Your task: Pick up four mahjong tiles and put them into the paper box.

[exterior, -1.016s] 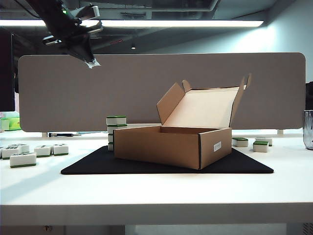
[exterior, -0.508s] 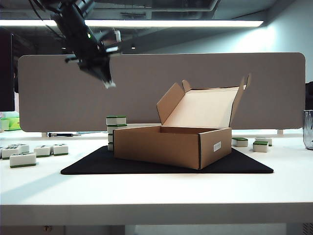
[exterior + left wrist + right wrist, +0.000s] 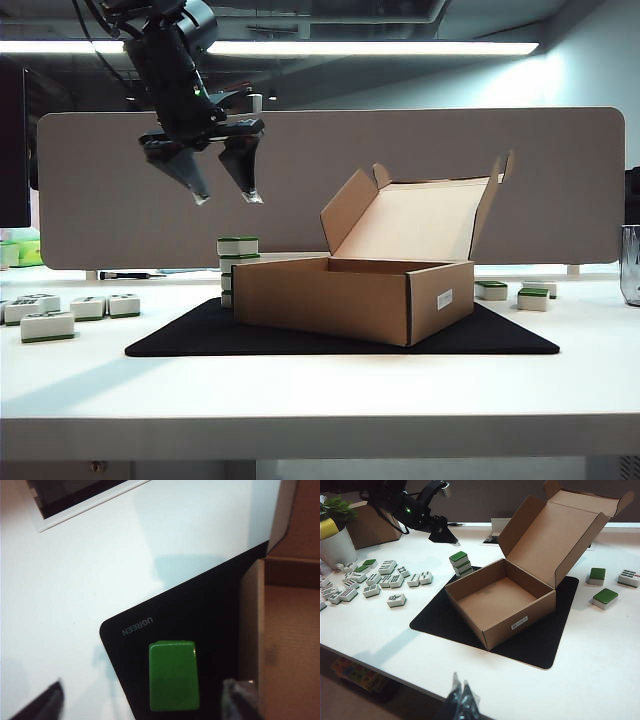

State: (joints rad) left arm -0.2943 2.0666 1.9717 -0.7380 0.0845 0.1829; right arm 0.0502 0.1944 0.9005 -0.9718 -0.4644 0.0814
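White table [image 3: 300, 400] under strip lighting carries a black mat [image 3: 200, 340], and the box [image 3: 350, 298] sits on it with its flap raised and its floor bare; no tile is inside yet.

Left tool [image 3: 222, 198] hangs high over the left end of the mat, jaws spread wide and holding nothing. Directly below it stands a stack of tiles [image 3: 237, 246], green face up, just beside the box's left wall. In the left wrist view the top tile [image 3: 173, 675] lies between the two fingertips [image 3: 239, 692], somewhat nearer one of them.

Right tool [image 3: 461, 700] is held still, high above the table, well apart from the work. Its jaws appear pressed together and empty.

Assessment of the step in hand: this is the approach to the first pick. A sound descent would be straight down, centred on the top tile alone, with the finger on the box side kept clear of the cardboard wall, closing only once the tips bracket the tile's sides. A skewed approach could topple the stack.

Change noted: a second ago the left tool was higher, further left and shut; it has since come down towards the stack and opened. Box and tiles are unmoved.
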